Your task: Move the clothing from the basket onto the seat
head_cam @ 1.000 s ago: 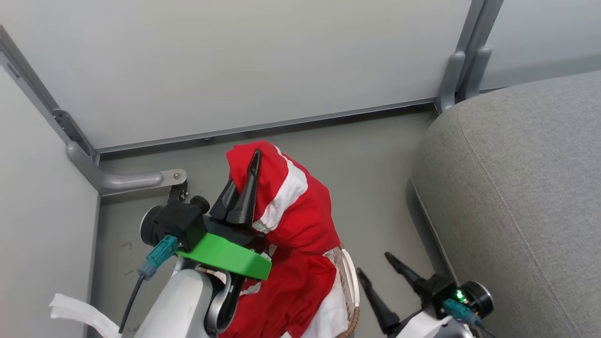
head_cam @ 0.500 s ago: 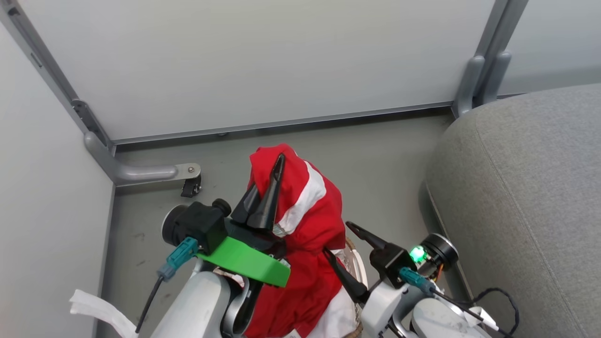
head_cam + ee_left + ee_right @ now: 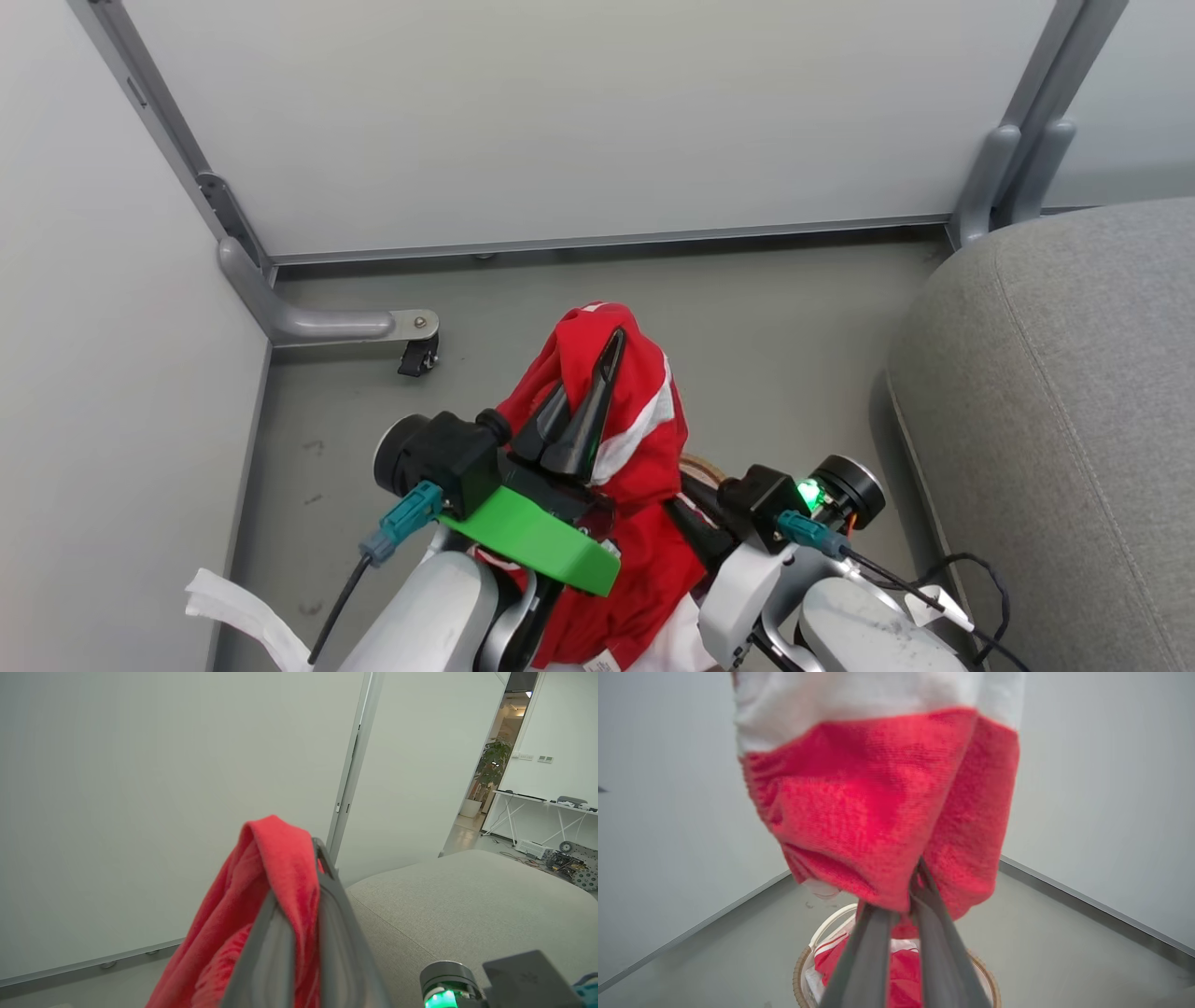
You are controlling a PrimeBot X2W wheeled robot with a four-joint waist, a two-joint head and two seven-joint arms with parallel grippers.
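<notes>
My left gripper (image 3: 609, 350) points up at the middle of the head view, shut on a raised red garment with a white stripe, part of the clothing (image 3: 644, 425). Seen from the left wrist, the red cloth (image 3: 275, 858) drapes over that gripper's (image 3: 313, 858) closed fingers. My right gripper (image 3: 688, 530) reaches into the hanging cloth from the right. In the right wrist view its fingers (image 3: 878, 947) meet on a fold of the red-and-white garment (image 3: 878, 802). The basket (image 3: 799, 970) stands on the floor below with more red clothing (image 3: 901, 970) inside. The grey seat (image 3: 1074, 420) lies to the right.
White partition walls enclose the corner behind and to the left. A grey metal foot with a black caster (image 3: 415, 353) sits on the grey floor. A white strip (image 3: 233, 607) lies at lower left. A black cable (image 3: 971, 579) trails by the right arm.
My right gripper has swung left from beside the seat to the hanging garment and shut on it. The left gripper keeps its hold. The head view has shifted.
</notes>
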